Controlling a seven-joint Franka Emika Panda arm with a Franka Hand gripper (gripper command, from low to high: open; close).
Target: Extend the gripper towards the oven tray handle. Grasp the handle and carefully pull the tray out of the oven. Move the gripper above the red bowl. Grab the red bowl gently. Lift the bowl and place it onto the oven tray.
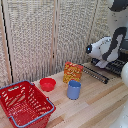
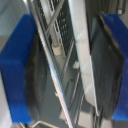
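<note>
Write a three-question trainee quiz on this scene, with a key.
1. True or false: the red bowl already sits on the tray.
2. Which thing stands nearest the red bowl? A) the orange box B) the oven C) the folding screen
3. Fill in: in the wrist view, a metal bar of the tray lies between the gripper's blue ______.

Key:
1. False; it rests on the wooden table, between the red basket and the blue cup.
2. A
3. fingertips
</note>
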